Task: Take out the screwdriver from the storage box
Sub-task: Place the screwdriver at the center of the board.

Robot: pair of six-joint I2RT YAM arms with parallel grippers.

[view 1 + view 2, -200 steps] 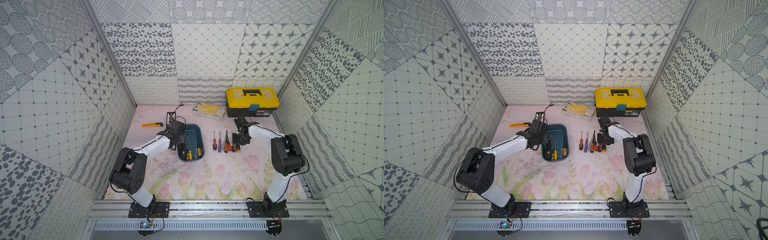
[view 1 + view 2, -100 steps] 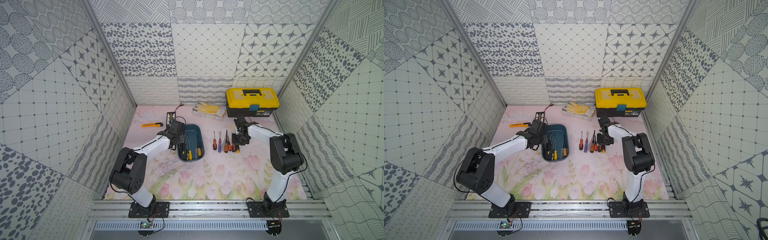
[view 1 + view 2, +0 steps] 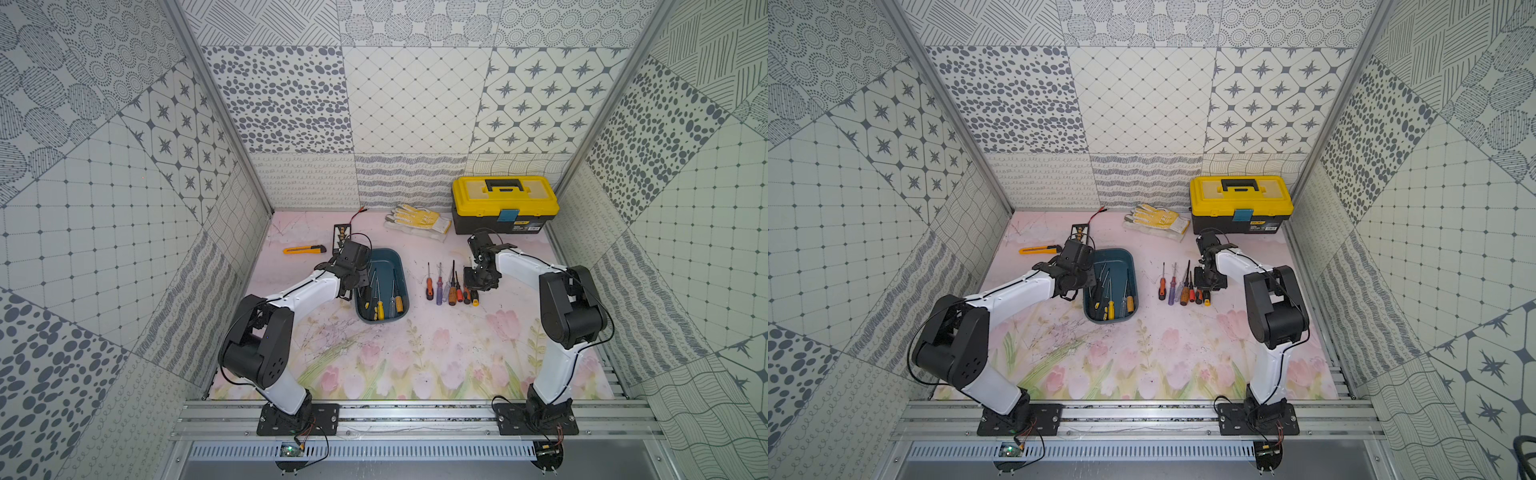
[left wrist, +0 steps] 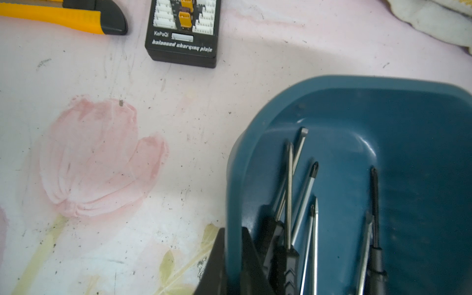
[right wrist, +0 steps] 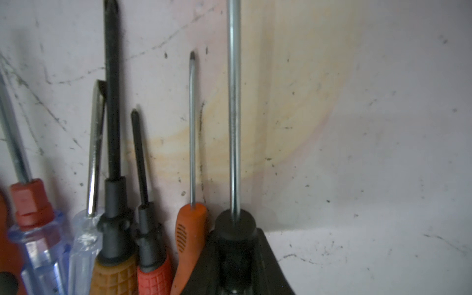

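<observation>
L gripper (image 4: pixel 232 245) stays clamped on the left long wall of the shallow teal-blue plastic storage box (image 3: pixel 387 264), steadying it w/ several yellow- and black-handled screwdrivers (image 3: pixel 380 301) still inside. Further right, a row of loose screwdrivers (image 3: pixel 451 286) lies on the pink floral mat (image 3: pixel 415 353). R gripper (image 5: pixel 236 238), barely shifted vs a sec ago, keeps its jaws narrow on the black-handled silver-shaft screwdriver (image 5: pixel 233 115), low at the row's right end. So that one's out of the box; prob. only release left.

Enclosed robot test cell in a laboratory: walls of grey-and-white patterned panels (image 3: pixel 415 104) on three sides, two white-and-black robot arms (image 3: pixel 299 291) bolted to a slotted aluminium rail (image 3: pixel 415 419), and a pink tulip-printed mat (image 3: pixel 415 353) dressed with workshop props such as a yellow-lidded black toolbox (image 3: pixel 505 203)
</observation>
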